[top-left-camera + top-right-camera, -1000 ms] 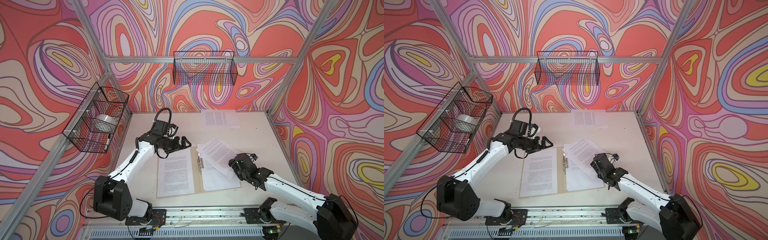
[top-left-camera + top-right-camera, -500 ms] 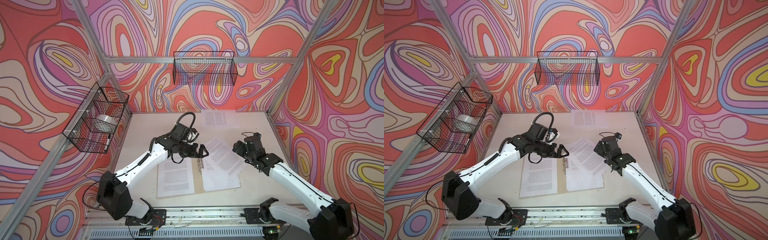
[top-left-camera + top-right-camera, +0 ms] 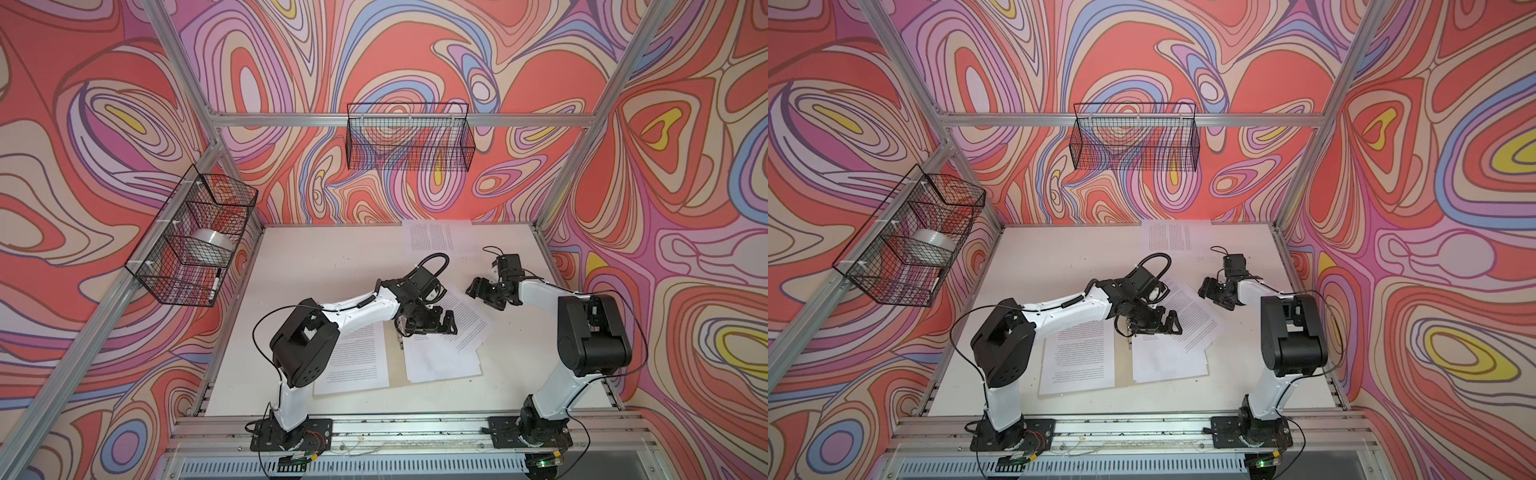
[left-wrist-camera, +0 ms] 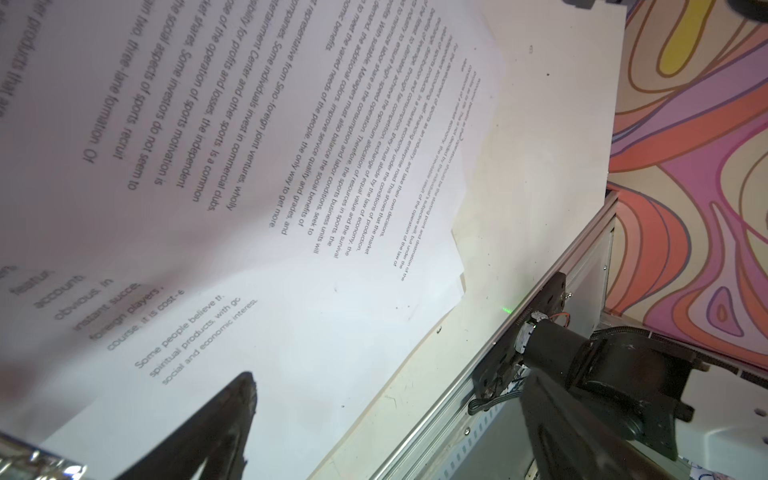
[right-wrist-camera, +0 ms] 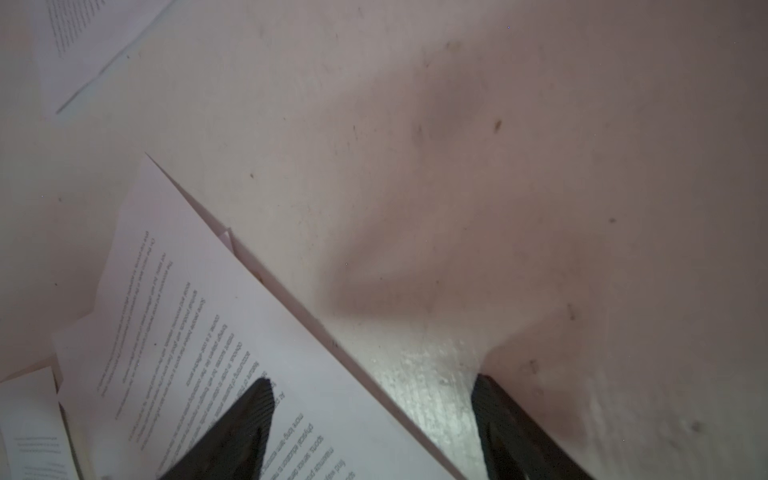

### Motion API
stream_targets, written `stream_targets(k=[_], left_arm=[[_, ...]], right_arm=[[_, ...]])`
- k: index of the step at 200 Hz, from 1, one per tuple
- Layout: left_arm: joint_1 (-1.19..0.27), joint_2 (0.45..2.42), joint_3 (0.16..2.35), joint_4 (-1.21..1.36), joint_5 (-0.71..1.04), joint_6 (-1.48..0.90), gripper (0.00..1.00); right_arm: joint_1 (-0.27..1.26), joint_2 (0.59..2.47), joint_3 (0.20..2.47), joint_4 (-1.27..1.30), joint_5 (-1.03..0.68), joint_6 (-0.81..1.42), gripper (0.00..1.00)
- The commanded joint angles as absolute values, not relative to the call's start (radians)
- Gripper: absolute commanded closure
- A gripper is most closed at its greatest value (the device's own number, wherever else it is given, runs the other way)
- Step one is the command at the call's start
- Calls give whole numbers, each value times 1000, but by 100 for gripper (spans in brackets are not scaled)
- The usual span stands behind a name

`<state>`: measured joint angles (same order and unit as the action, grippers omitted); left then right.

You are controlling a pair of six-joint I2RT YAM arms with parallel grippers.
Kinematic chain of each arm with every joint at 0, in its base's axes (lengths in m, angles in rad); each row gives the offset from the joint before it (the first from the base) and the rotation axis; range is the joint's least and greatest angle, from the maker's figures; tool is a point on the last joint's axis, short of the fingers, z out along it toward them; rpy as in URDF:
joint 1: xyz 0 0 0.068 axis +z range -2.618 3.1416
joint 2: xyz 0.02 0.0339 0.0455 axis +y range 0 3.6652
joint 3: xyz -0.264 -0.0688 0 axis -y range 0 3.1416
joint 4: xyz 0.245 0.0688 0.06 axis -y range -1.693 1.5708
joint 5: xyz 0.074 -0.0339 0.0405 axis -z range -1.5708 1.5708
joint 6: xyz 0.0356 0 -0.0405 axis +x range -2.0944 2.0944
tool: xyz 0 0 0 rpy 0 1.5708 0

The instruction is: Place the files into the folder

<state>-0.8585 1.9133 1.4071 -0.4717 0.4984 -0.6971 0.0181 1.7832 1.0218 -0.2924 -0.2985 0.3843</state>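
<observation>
Reading from the left wrist camera, the print on the files (image 4: pixel 291 166) comes through in fragments: "Sino-foreign joint ventures", "profits and losses", "three-lane formation", and on the sheet beneath, "Some people believe". In the right wrist view much of the print is too blurred to read, and in both top views it is only grey lines.

The folder (image 3: pixel 397 374) lies open and flat on the bench (image 3: pixel 332 257), near its front middle. One sheet (image 3: pixel 357 365) covers its left flap and a loose pile (image 3: pixel 436 361) covers its right flap. A tilted sheet (image 3: pixel 467 322) lies on that pile and overhangs toward the back right. A lone sheet (image 3: pixel 436 235) lies well apart at the bench's back edge.

The left claw (image 3: pixel 444 328) hangs released above the pile, just right of the spine. The right claw (image 3: pixel 476 287) is spread too, gripping nothing. Its wrist view shows one finger (image 5: pixel 249 415) over the tilted sheet and the other over bare bench, with the sheet's edge running between them.

Only the top views show a wire basket (image 3: pixel 191 241) on the left wall holding a silver roll (image 3: pixel 212 245) and a marker (image 3: pixel 214 284), and a second wire basket (image 3: pixel 409 137) on the rear wall.
</observation>
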Motion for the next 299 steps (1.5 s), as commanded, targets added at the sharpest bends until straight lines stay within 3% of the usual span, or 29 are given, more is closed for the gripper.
stream_targets(k=[1, 127, 216, 242, 299], left_arm=[[-870, 1930, 1376, -429, 508, -744, 0], [-876, 1991, 1236, -399, 479, -742, 0], [-878, 1976, 1183, -362, 475, -742, 0], [-877, 1971, 1175, -354, 476, -743, 0], [-878, 1970, 1177, -355, 479, -731, 0]], right_arm=[[12, 1847, 1055, -267, -384, 353, 20], [82, 1960, 1173, -491, -403, 272, 19], [88, 1861, 1097, -537, -550, 288, 16], [88, 1819, 1064, -545, -587, 305, 20], [87, 1702, 985, -551, -610, 342, 40]])
